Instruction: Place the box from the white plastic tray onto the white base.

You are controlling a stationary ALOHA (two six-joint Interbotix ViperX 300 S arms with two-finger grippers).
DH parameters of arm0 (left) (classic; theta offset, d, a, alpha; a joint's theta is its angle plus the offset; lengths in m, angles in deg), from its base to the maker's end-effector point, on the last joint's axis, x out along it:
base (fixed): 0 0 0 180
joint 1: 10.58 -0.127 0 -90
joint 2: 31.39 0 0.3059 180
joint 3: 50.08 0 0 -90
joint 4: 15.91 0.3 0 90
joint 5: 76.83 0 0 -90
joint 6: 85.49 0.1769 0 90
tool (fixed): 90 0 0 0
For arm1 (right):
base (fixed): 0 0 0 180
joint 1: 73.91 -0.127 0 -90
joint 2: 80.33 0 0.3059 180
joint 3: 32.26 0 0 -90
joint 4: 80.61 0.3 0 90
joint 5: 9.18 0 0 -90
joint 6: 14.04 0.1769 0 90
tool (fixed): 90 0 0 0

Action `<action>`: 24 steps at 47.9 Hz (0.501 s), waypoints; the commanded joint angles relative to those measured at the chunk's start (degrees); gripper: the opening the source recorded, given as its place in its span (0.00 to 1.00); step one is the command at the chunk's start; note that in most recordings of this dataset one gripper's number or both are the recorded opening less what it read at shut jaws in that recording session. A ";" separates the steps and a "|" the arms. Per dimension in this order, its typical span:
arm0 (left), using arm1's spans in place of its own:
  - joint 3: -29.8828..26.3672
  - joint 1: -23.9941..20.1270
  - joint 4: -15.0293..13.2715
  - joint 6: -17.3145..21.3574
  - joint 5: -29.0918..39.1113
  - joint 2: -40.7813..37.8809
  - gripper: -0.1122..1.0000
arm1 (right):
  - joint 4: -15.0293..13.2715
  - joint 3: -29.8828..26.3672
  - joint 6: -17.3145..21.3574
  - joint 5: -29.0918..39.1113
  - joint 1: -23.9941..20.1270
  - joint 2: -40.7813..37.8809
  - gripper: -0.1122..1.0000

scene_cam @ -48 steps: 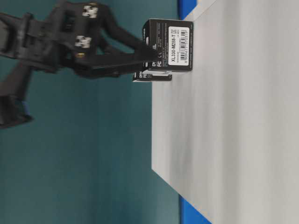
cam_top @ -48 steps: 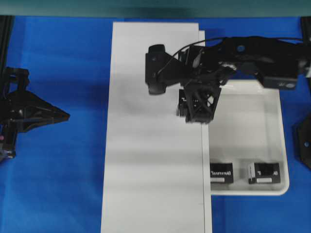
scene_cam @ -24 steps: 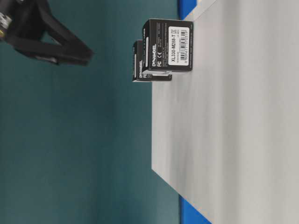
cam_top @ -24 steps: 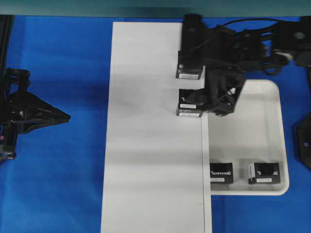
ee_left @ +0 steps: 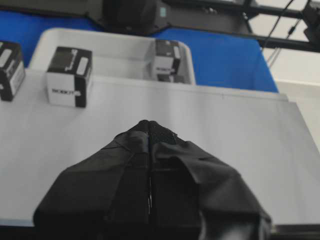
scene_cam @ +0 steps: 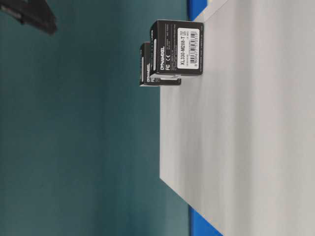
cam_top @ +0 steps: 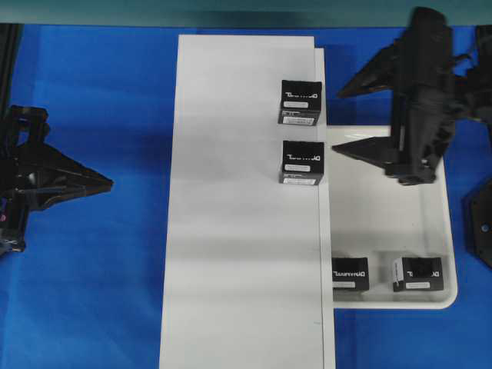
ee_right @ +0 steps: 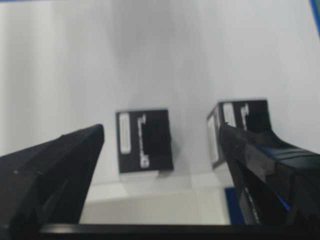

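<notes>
Two black boxes (cam_top: 300, 102) (cam_top: 302, 162) stand on the long white base (cam_top: 238, 254), near its right edge. Another two boxes (cam_top: 350, 274) (cam_top: 417, 274) sit at the near end of the white plastic tray (cam_top: 384, 223). My right gripper (cam_top: 335, 121) hangs open and empty above the tray's far end, its fingertips pointing toward the base. From the right wrist, both placed boxes (ee_right: 145, 141) (ee_right: 240, 120) show between and beyond the spread fingers (ee_right: 55, 170). My left gripper (cam_top: 108, 184) stays shut and empty, left of the base.
Blue cloth (cam_top: 92, 292) covers the table around the base and tray. The tray lies tight against the base's right edge. In the table-level view the two placed boxes (scene_cam: 177, 46) stand one behind the other on the base (scene_cam: 236, 128).
My right gripper has let go of the nearer box on the base and pulled back rightward, over the tray's far end. That box stays put. The left arm has not moved.
</notes>
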 commanded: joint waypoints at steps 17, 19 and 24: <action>-1.58 -0.62 0.09 0.62 -1.14 -0.09 0.04 | 0.18 6.50 0.18 -0.97 -3.60 13.71 0.99; -1.58 -0.53 0.09 0.70 -1.67 0.00 0.04 | 0.18 7.29 0.53 -1.14 -3.96 15.38 0.99; -1.58 -0.53 0.18 0.70 -1.76 0.18 0.04 | 0.44 9.14 1.14 -1.58 -5.10 19.51 0.98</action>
